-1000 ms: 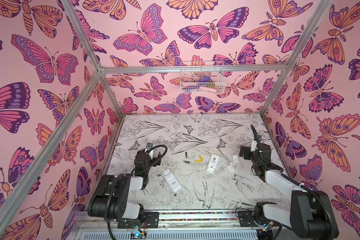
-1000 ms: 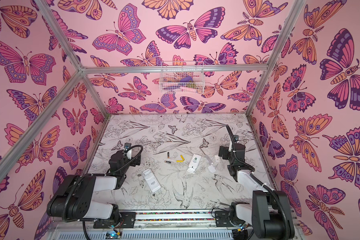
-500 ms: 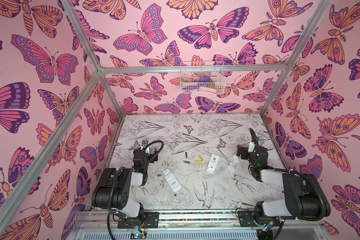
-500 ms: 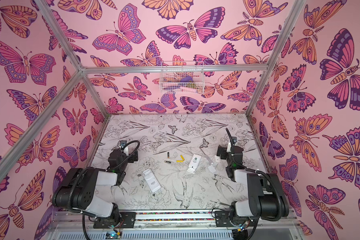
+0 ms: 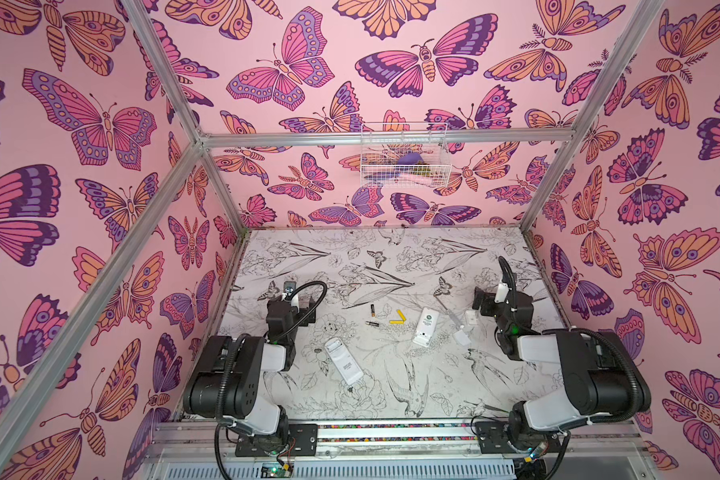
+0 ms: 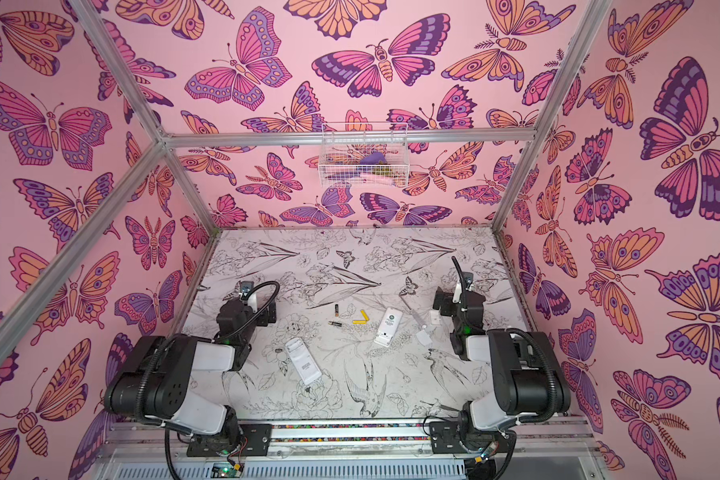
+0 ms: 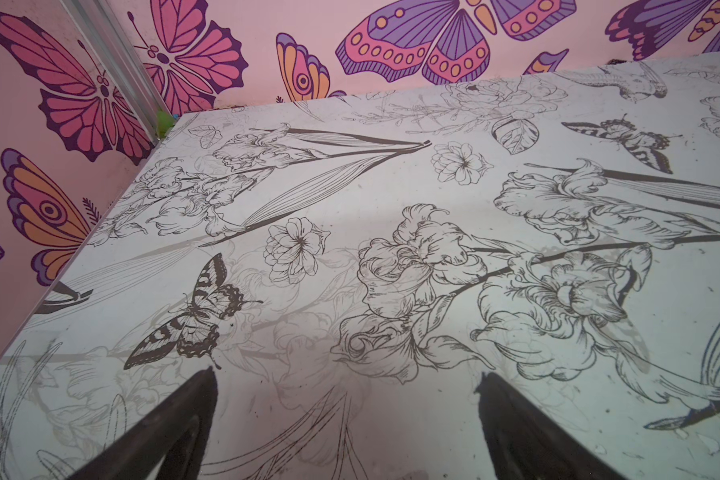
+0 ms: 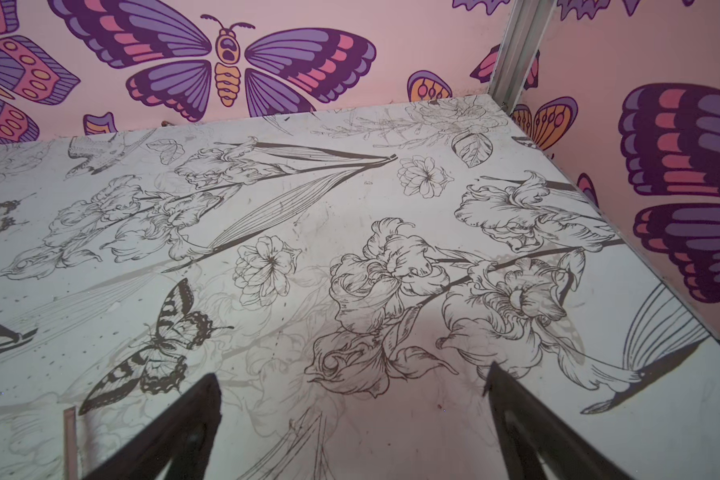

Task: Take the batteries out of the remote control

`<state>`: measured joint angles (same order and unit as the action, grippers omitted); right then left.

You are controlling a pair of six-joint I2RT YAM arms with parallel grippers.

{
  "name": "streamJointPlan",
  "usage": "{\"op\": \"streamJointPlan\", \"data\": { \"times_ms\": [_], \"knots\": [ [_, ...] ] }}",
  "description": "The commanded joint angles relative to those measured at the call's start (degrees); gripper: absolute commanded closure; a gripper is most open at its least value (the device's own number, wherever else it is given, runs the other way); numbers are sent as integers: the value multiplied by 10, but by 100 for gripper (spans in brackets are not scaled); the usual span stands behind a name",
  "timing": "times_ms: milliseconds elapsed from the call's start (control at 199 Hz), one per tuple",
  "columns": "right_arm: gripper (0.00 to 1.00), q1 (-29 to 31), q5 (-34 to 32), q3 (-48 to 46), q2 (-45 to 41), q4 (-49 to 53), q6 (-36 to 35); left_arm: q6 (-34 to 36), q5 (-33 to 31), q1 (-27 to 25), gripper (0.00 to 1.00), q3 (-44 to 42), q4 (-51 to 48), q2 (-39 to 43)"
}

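Left claw (image 7: 348, 374) spread wide, empty, over bare surface (image 7: 391, 187); right claw (image 8: 352, 372) same. Both are parked at the sides, well apart from the work. Yellow batteries (image 5: 400, 314) and black batteries (image 5: 372, 308) lie loose mid-surface, between left remote (image 5: 344, 365) and right remote (image 5: 425, 332). I read unloading as done; next I'd just confirm the bays are empty, too small to tell from here.

The left arm (image 5: 233, 386) and right arm (image 5: 582, 374) pair bulky black cylindrical joints with white shell links. A black ribbed hose (image 5: 319, 285) loops at each wrist, and each base is a black plate (image 5: 298, 442) dotted with pale screws.
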<state>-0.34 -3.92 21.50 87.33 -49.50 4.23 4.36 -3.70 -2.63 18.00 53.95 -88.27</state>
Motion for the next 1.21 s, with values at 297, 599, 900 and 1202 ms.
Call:
{"op": "streamJointPlan", "data": {
  "times_ms": [297, 599, 900, 1202],
  "knots": [
    [0, 0, 12, 14, -8, 27, -10, -8, 5, 2, 1, 3, -4, 4],
    [0, 0, 12, 14, -9, 27, -9, -10, 8, 4, 1, 3, -8, 4],
    [0, 0, 12, 14, -9, 27, -9, 33, 103, 2, 1, -86, 145, 15],
    [0, 0, 12, 14, -10, 27, -9, -4, 29, 7, 1, 3, -1, 1]
  ]
}}
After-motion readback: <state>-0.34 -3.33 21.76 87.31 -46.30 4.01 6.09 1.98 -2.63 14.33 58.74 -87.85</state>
